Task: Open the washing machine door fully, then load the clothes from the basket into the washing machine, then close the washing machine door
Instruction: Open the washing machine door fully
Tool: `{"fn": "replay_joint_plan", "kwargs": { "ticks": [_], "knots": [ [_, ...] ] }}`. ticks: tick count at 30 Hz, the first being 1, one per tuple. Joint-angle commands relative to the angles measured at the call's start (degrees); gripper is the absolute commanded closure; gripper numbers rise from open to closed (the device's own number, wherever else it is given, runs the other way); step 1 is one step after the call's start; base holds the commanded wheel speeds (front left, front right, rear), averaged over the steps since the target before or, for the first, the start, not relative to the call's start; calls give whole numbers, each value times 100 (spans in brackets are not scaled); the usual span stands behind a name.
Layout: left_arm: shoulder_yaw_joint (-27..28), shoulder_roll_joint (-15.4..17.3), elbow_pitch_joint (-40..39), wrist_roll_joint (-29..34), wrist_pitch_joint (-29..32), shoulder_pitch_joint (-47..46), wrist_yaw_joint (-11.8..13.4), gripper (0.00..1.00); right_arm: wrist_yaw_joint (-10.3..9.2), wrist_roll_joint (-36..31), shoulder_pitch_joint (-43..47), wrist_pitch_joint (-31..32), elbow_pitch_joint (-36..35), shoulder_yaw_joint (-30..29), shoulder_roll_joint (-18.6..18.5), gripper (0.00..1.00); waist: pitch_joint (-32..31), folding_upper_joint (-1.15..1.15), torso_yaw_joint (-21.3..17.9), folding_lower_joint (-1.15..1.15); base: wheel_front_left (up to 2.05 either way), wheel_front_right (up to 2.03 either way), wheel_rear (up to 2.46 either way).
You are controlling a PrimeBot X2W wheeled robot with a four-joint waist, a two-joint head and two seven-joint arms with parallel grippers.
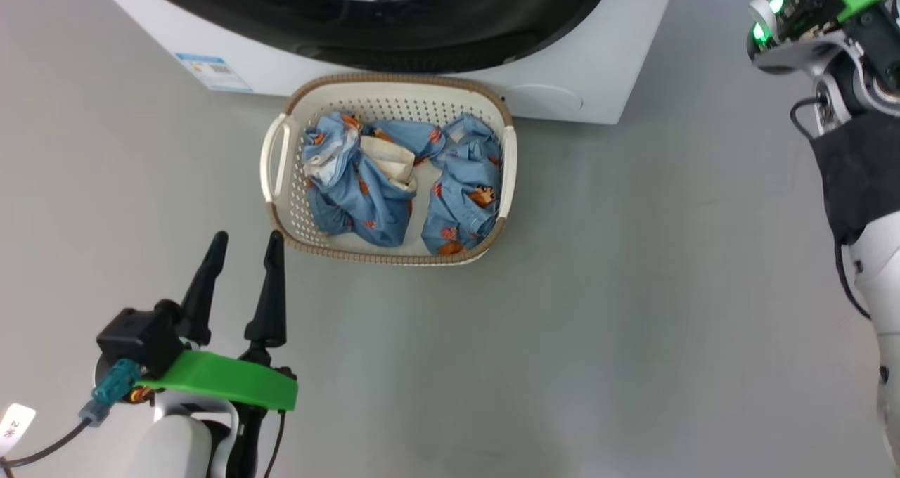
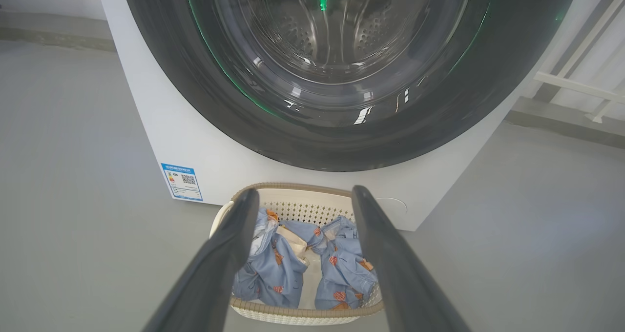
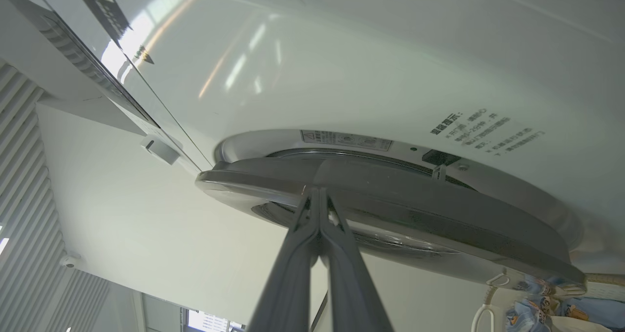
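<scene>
Floor (image 1: 633,288), smooth grey, bears the basket (image 1: 394,105); left end effector (image 1: 247,237) spread wide, right end effector (image 3: 318,195) pinched together.

Green bracket (image 1: 218,386), white forearm (image 1: 169,450).

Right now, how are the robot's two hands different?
The left hand has its fingers spread wide apart; the right hand has its fingers squeezed together. The left hand hangs low near the basket, touching nothing; the right hand's tips are at the edge of the washing machine door. Both have two long dark fingers.
</scene>
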Motion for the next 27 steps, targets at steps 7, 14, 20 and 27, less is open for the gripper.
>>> {"fn": "replay_joint_plan", "kwargs": {
  "ticks": [7,14,20,27],
  "knots": [
    [83,68,-265,-120,-37,-291,-9,0,9,-39,-713,380,242,57,64,100,463,0,205,0,0,0,0],
    [41,28,-293,-214,-37,-437,-9,0,9,-207,-1155,562,529,169,127,100,711,0,328,0,0,0,0],
    [81,-22,-323,-289,-37,-456,-9,0,9,-382,-1470,632,743,295,187,100,848,0,407,0,0,0,0],
    [54,-62,-322,-330,-37,-507,-9,0,9,-546,-1684,587,839,373,205,100,943,0,500,0,0,0,0]
  ]
}}
